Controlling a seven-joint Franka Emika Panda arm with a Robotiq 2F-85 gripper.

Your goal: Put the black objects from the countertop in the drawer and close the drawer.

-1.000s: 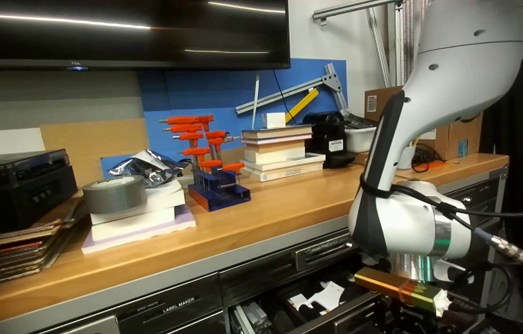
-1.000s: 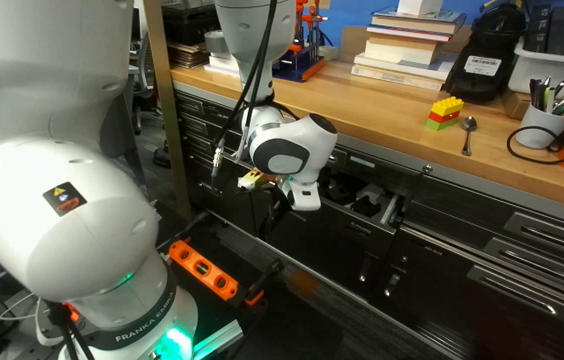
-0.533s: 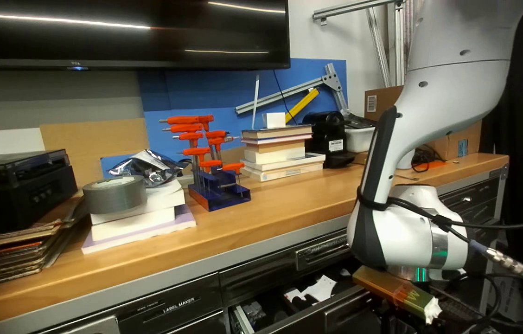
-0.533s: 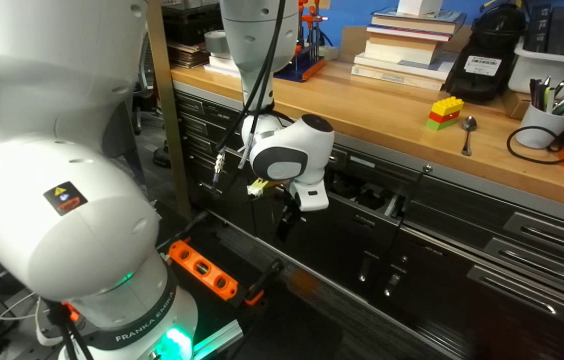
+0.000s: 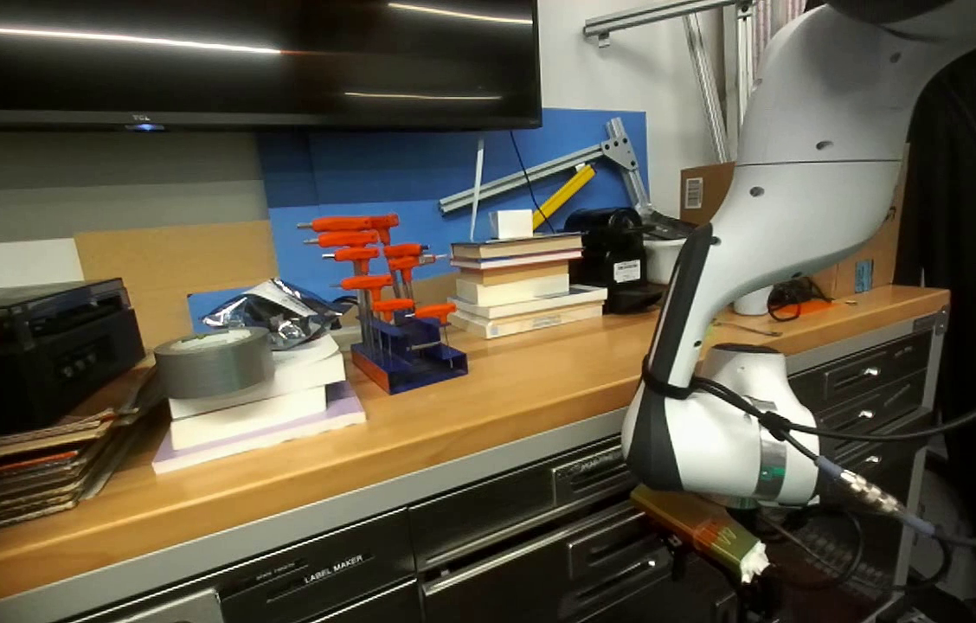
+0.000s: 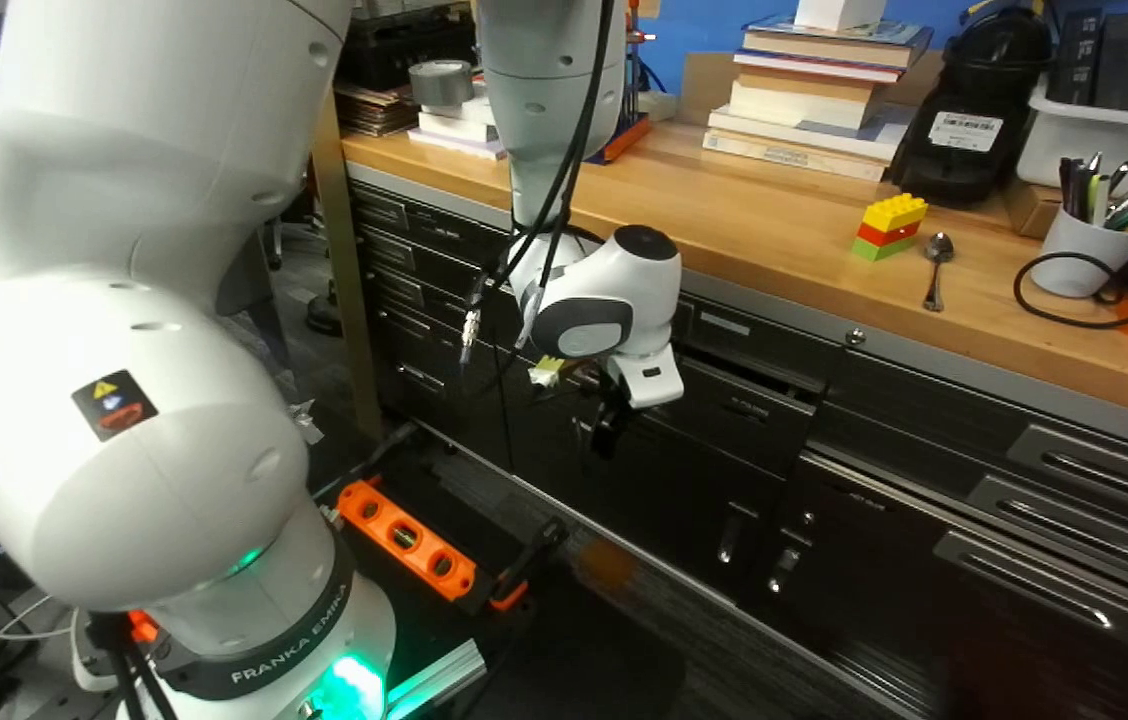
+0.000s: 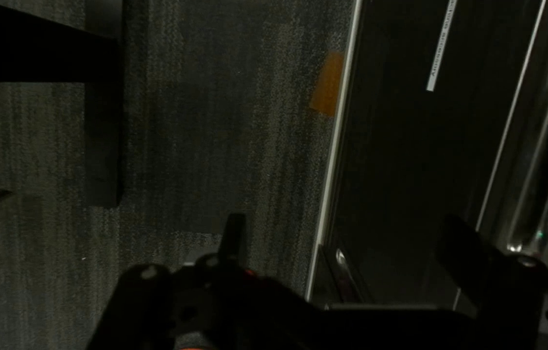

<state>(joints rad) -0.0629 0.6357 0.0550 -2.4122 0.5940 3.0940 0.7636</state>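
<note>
Claw (image 7: pixel 343 223), jaws spread wide, hung nr the drawer (image 6: pixel 746 414), which sat below the tabletop (image 6: pixel 774 225), almost closed w/ a thin gap up top.

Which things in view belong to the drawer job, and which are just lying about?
Job: end effector, open; drawer, slightly ajar; countertop. Black objects to stow can't be identified.
Lying about: toy bricks; spoon; pen cup; books; tape roll; orange-handled tools.
</note>
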